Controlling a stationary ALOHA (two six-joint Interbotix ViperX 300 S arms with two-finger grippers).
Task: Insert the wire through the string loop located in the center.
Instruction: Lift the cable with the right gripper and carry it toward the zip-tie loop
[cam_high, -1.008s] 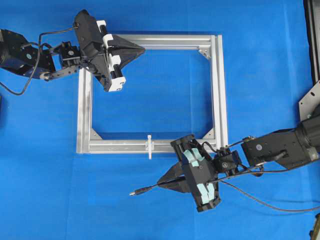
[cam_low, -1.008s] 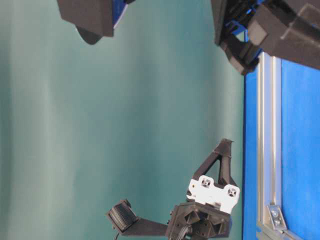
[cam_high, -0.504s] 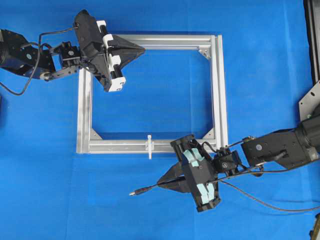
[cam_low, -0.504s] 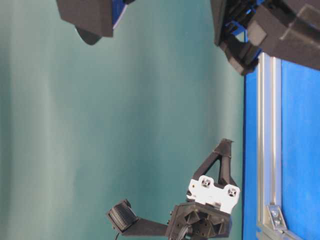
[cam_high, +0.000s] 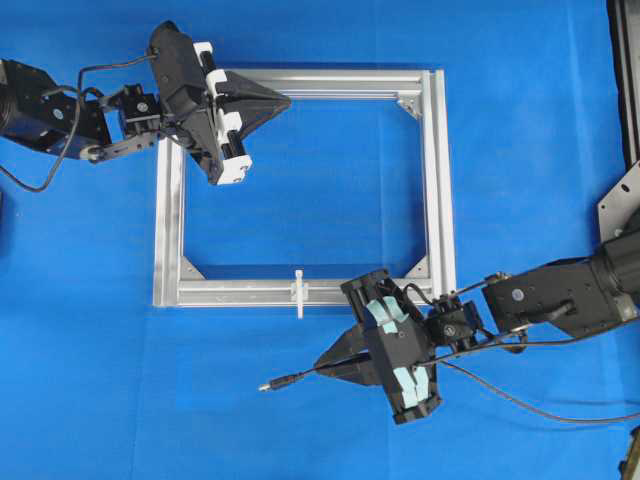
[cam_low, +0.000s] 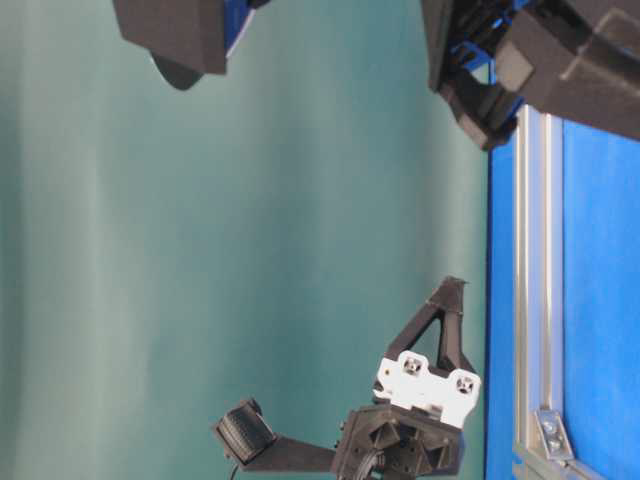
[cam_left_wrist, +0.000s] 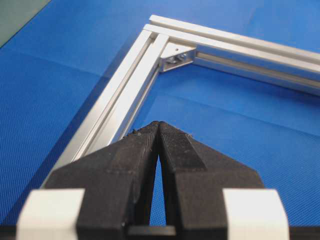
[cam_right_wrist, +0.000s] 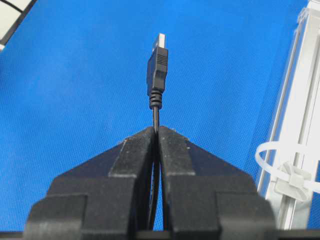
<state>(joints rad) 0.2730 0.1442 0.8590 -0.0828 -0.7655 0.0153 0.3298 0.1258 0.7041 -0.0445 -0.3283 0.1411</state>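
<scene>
The wire is pinched in the right claw, fingers closed tight on the cable just behind the plug. In the overhead view the plug end sticks out from the claw tips toward approx. 8–9 o'clock, long axis nearly horizontal w/ a slight downward tilt, silvery tip leading at the far left. The rest of the cable is seen trailing off toward 3–4 o'clock across the blue tabletop. In the right wrist view the plug points straight away toward 12 o'clock.

The string loop is seen at the middle of the near rail of the aluminium frame, at approx. 12–1 o'clock from the plug tip, near but apart. In the right wrist view it sits at 4 o'clock, by the rail.

The left claw is shut w/ nothing held, hovering by the frame's far rail, a little left of its middle.
</scene>
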